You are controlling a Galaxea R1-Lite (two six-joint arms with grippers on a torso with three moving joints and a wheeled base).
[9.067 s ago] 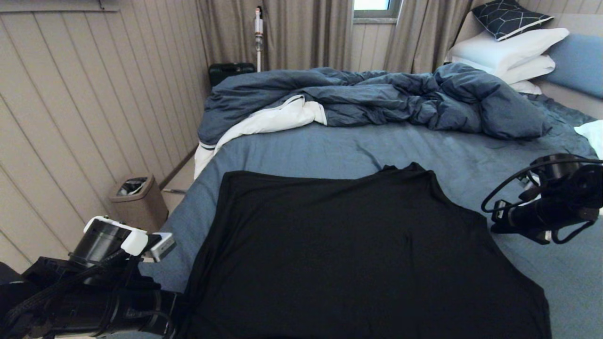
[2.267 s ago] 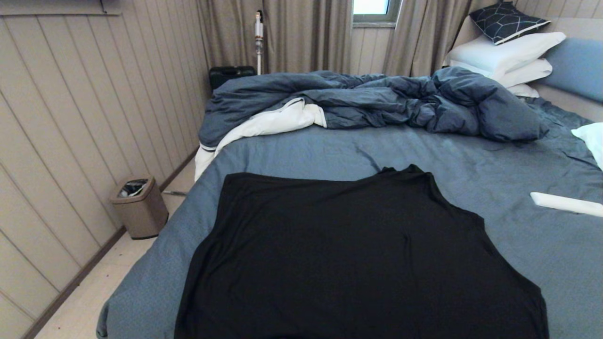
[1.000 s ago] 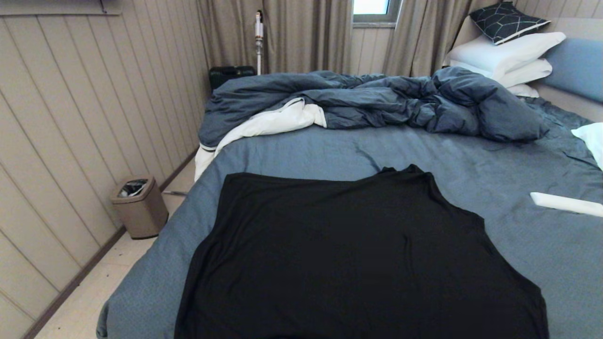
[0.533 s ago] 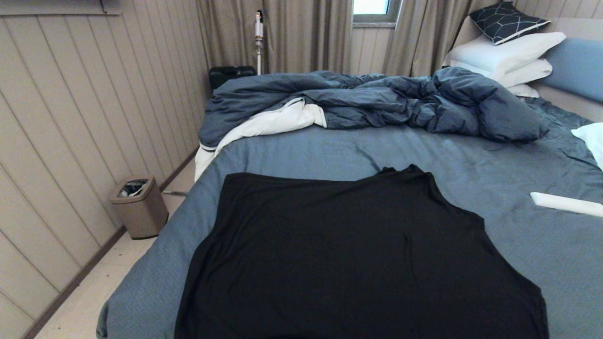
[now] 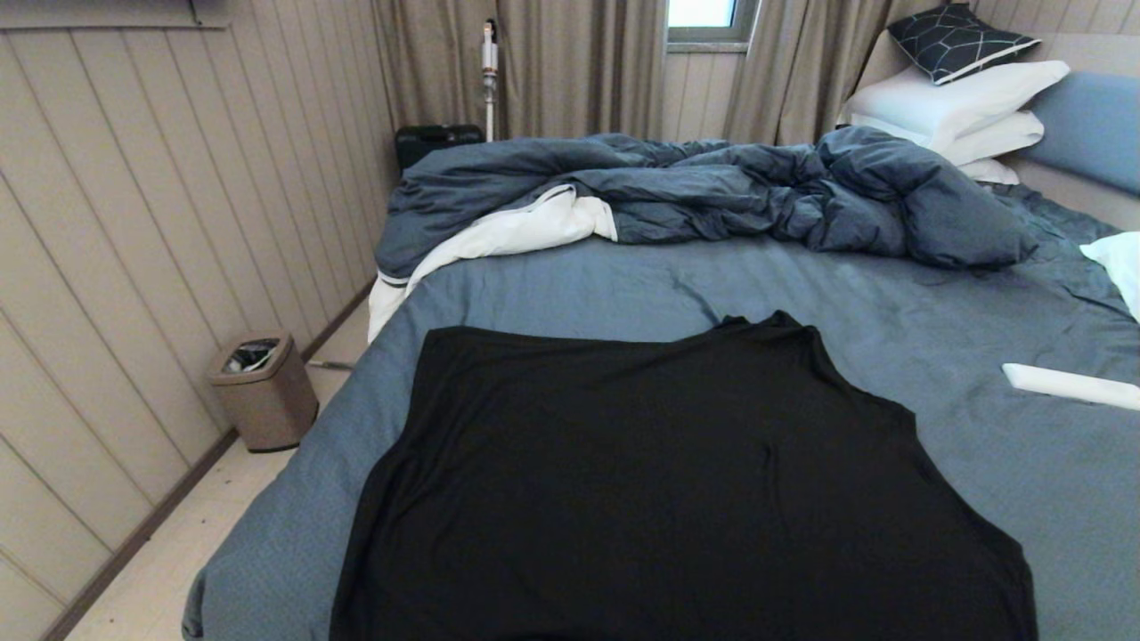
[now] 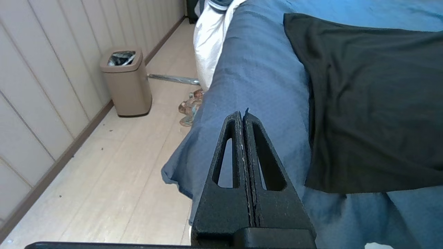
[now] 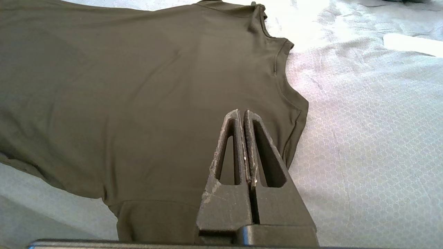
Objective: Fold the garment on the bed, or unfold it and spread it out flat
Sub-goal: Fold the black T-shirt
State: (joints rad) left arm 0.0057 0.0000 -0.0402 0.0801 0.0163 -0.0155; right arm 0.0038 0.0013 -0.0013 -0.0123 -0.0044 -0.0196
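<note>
The garment (image 5: 677, 490), a black T-shirt, lies spread flat with its plain side up on the near half of the bed (image 5: 579, 285); no print or lettering shows. Neither arm appears in the head view. In the left wrist view my left gripper (image 6: 242, 116) is shut and empty, held over the slate-blue sheet beside the garment's (image 6: 373, 103) left edge, near the bed's corner. In the right wrist view my right gripper (image 7: 241, 114) is shut and empty, hovering above the garment (image 7: 138, 86) close to its right sleeve.
A rumpled dark blue duvet (image 5: 712, 191) lies across the far half of the bed, with white pillows (image 5: 953, 102) and a patterned cushion (image 5: 957, 36) at the back right. A flat white object (image 5: 1069, 385) rests on the sheet at right. A tan bin (image 5: 264, 390) stands on the floor at left.
Both arms, in the head view 9.1 s ago at the garment's left and right, have withdrawn out of that view. The garment has stayed put over the last second.
</note>
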